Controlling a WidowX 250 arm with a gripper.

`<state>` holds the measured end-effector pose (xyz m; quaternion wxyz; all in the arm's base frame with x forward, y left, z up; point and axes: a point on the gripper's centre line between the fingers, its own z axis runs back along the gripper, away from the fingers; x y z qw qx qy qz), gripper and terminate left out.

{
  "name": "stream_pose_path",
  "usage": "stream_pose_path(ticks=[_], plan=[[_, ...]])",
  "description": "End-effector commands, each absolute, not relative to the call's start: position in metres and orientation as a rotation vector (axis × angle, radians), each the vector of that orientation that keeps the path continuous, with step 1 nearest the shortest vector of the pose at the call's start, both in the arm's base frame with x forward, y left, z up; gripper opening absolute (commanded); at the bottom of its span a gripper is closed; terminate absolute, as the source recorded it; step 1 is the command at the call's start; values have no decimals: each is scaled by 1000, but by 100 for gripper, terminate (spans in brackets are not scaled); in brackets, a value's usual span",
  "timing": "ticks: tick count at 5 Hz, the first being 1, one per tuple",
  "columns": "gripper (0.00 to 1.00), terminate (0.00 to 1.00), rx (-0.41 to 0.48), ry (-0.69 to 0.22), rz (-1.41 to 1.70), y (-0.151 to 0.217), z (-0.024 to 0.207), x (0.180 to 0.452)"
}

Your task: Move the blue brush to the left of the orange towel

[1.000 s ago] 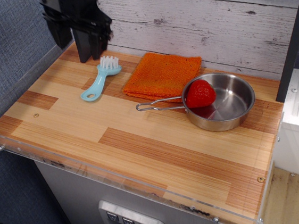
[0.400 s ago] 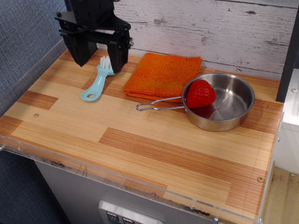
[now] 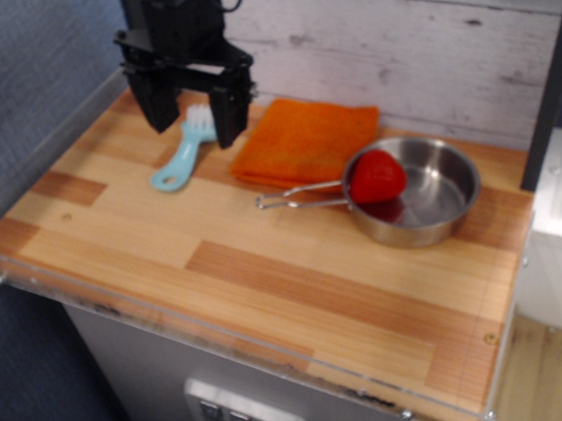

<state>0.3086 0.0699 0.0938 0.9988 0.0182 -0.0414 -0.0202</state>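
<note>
The blue brush point(image 3: 181, 155) lies on the wooden table, bristle head toward the back wall, handle with its hole pointing front-left. It sits just left of the orange towel point(image 3: 304, 141), which lies flat at the back centre. My black gripper point(image 3: 193, 114) hangs open over the brush head, one finger point(image 3: 161, 107) on its left and the other point(image 3: 228, 118) on its right, between brush and towel. The fingers straddle the head without closing on it. The frame is slightly blurred.
A steel pan point(image 3: 430, 193) with a red strawberry point(image 3: 376, 176) in it stands right of the towel, its wire handle point(image 3: 295, 200) pointing left. A clear plastic rim point(image 3: 172, 317) edges the table front and left. A wooden plank wall is behind.
My gripper has moved from the back left corner to the right and down over the brush head, fingers now spread on either side of it. The brush and towel have not moved.
</note>
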Motion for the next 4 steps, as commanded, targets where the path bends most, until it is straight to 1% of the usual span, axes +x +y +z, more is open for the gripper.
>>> stream_pose_path(ticks=[1,3,4], plan=[[100,0,48,-118,-47,74,108,298],[100,0,48,-118,-47,74,108,298],[100,100,48,-118,-47,74,108,298]])
